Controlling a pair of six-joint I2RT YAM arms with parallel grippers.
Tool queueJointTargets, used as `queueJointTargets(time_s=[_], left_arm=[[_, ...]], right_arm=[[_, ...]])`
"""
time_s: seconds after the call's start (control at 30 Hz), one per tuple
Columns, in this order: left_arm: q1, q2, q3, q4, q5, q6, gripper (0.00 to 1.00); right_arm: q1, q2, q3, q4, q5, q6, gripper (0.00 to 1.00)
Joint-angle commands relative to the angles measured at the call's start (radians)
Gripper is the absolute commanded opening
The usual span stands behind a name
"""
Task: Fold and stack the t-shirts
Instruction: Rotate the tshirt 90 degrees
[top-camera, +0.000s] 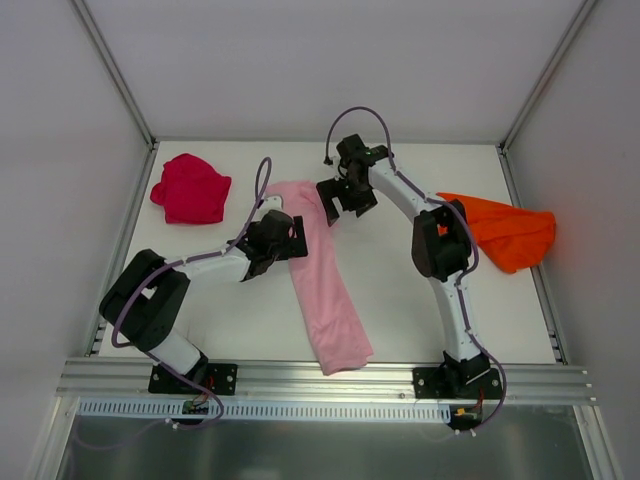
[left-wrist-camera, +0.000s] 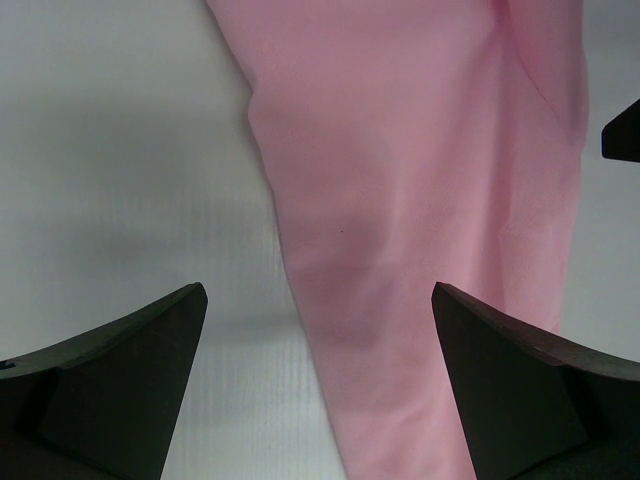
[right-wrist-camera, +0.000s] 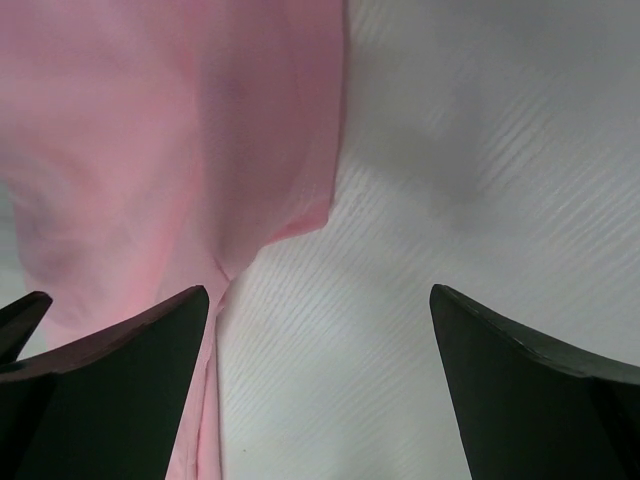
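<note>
- The pink t-shirt (top-camera: 325, 285) is lying as a long narrow strip down the middle of the bench (top-camera: 400, 300), running from 12 o'clock down towards the near rail at 6 o'clock. I'm reading the lengthwise fold as done and the crosswise fold as the step in hand.
- The left fingers (left-wrist-camera: 110, 390) are hovering spread wide over the strip's far part, pinching nothing, with pink cloth showing between them.
- The right fingers (right-wrist-camera: 530, 390) are spread and empty too, hanging by the strip's far end. The cloth's edge is lying at their 9 o'clock and bare bench is showing between them.
- The red t-shirt (top-camera: 190, 188) is sitting bunched at 10 o'clock and the orange t-shirt (top-camera: 505, 232) at 3 o'clock, both unfolded and well apart from the pink one.
- Next move, by my reckoning: both sets of fingers are needing to drop onto the far end, close on the cloth and carry it towards 6 o'clock. The right fingers are sitting off the cloth, so they would need to shift towards 9 o'clock first.
</note>
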Motion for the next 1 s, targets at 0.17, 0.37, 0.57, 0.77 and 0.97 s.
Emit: queueJointTargets(time_s=[0.17, 0.37, 0.57, 0.77, 0.97], left_arm=[[-0.017, 0.009, 0.032, 0.018, -0.042, -0.012, 0.99], [-0.023, 0.003, 0.015, 0.016, -0.037, -0.019, 0.99], [-0.04, -0.006, 0.001, 0.025, 0.004, -0.025, 0.99], [-0.068, -0.017, -0.013, 0.015, 0.001, -0.036, 0.99], [-0.074, -0.04, -0.029, -0.03, -0.042, -0.041, 0.99]], right_arm=[[0.023, -0.025, 0.103, -0.025, -0.097, -0.043, 1.0], [0.027, 0.093, 0.215, -0.074, -0.101, -0.059, 1.0], [0.032, 0.087, 0.151, -0.021, -0.058, -0.064, 1.0], [0.04, 0.083, 0.129, -0.013, 0.022, -0.081, 1.0], [0.041, 0.093, 0.148, 0.002, 0.133, -0.078, 1.0]])
